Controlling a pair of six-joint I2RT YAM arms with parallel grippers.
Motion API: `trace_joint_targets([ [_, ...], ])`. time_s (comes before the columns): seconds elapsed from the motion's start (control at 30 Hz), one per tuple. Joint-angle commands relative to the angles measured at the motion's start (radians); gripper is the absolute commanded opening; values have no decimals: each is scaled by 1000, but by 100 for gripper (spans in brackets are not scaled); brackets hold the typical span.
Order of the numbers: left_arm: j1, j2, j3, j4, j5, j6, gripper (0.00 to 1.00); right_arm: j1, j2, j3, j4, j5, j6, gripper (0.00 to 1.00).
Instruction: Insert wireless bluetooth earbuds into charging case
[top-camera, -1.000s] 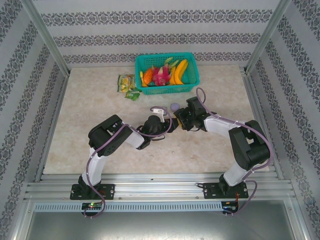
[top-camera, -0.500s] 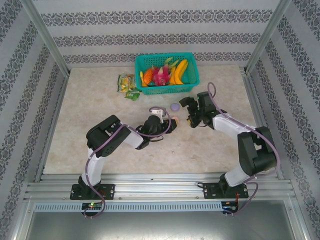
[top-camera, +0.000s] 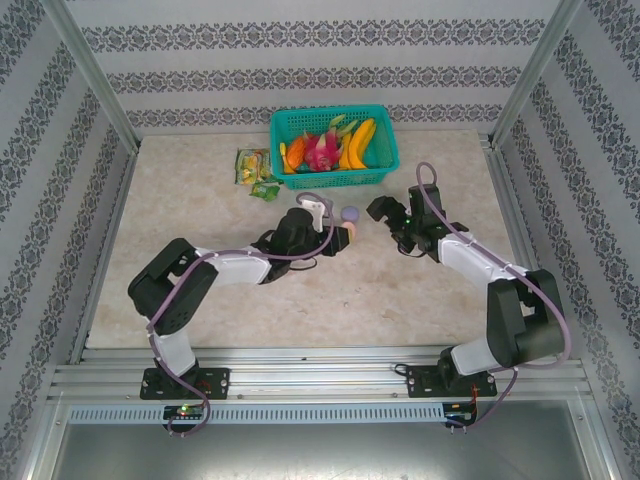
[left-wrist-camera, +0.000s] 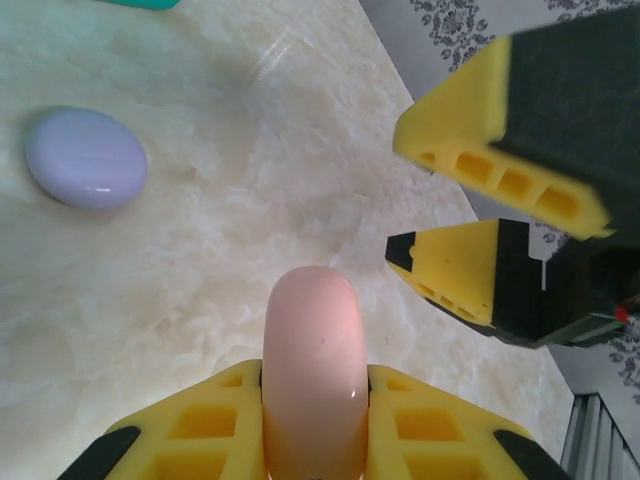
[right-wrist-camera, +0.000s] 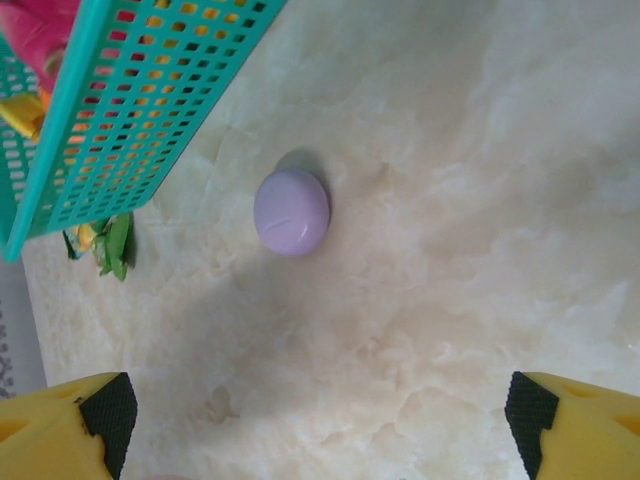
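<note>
**A:** Where is the pink case (left-wrist-camera: 310, 350)?

**B:** It is clenched edge-on between the left fingers (left-wrist-camera: 215, 428), with one yellow pad against each flat side. Its rounded rim pokes out past the tips. It is held clear of the desk (left-wrist-camera: 230, 250) beneath it.

**A:** And the right fingers (left-wrist-camera: 500, 150)?

**B:** They are released and spread wide, with nothing between them. In the left wrist view they face the pink case from the right, near it but apart.

**A:** What about the second case?

**B:** The lilac case (top-camera: 349, 213) lies flat on the desk, and no finger touches it. From above it sits between the two arms' tips, just beyond the left ones and towards the turquoise basket (top-camera: 383, 135). In the right wrist view it lies ahead of the open fingers, nearer the left tip than the right and close to the basket's wall.

**A:** Is there anything else nearby?

**B:** There is toy fruit in the basket, and a few snack packets (top-camera: 252, 165) lie on the desk to its left, well apart from both cases.
</note>
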Motion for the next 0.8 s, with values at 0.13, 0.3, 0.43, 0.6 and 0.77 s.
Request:
trace_joint_targets([
  [0.13,76,-80,63,-257,194,143,10,72,-114,-78,65,-62,-235,89],
  [0.3,107,-112,60,-287,287,158,10,115,-240,-140,63,-27,-325,89],
  [0.43,121,-123,56,-280,342,153,11,129,-304,-177,94,-32,-370,89],
  [0.6,142,-131,41,-232,397,124,11,142,-306,-195,136,-80,-403,88],
  [0.77,168,-132,33,-192,464,95,11,147,-300,-236,205,-110,-401,88],
])
